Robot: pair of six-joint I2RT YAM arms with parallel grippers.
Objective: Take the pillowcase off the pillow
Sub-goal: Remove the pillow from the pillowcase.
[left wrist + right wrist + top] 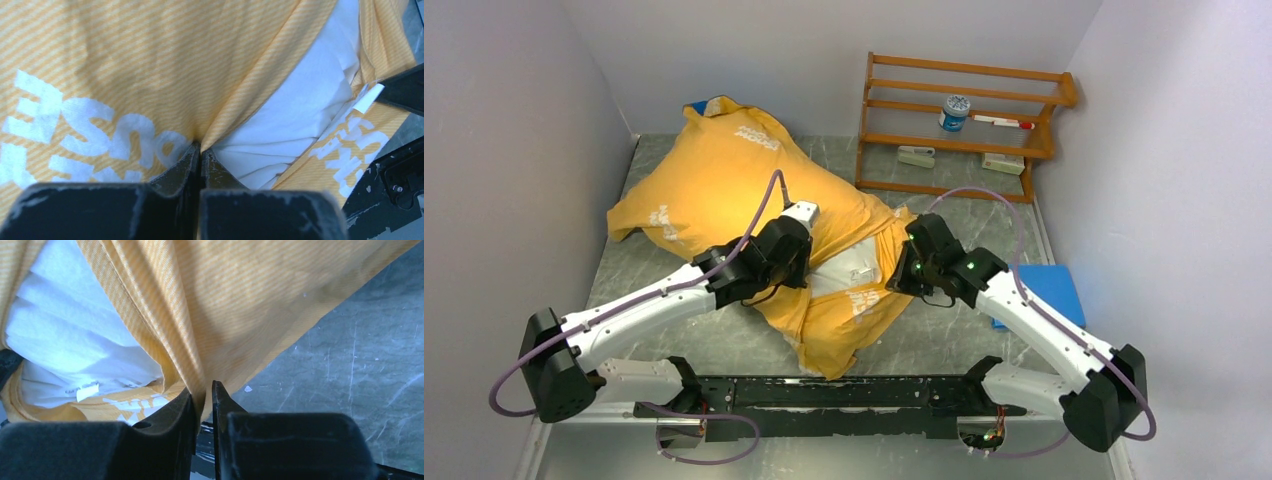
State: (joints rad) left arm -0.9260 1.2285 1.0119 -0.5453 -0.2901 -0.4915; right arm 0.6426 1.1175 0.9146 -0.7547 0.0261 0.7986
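The pillowcase [724,175] lies yellow-orange side up across the grey table, with a blue corner at the far end. Its opening faces the near side, where the white pillow [849,265] shows between the two grippers. My left gripper [802,262] is shut on the left edge of the opening; in the left wrist view it [200,148] pinches a fold of the pillowcase [150,65] next to the pillow [305,105]. My right gripper [900,268] is shut on the right edge; in the right wrist view it [202,390] clamps the pillowcase [225,305], with the pillow [75,335] to its left.
A wooden rack [964,125] stands at the back right with a small jar [955,112], a marker and small boxes on it. A flat blue pad [1049,290] lies under my right arm. Grey walls close in the left, back and right sides.
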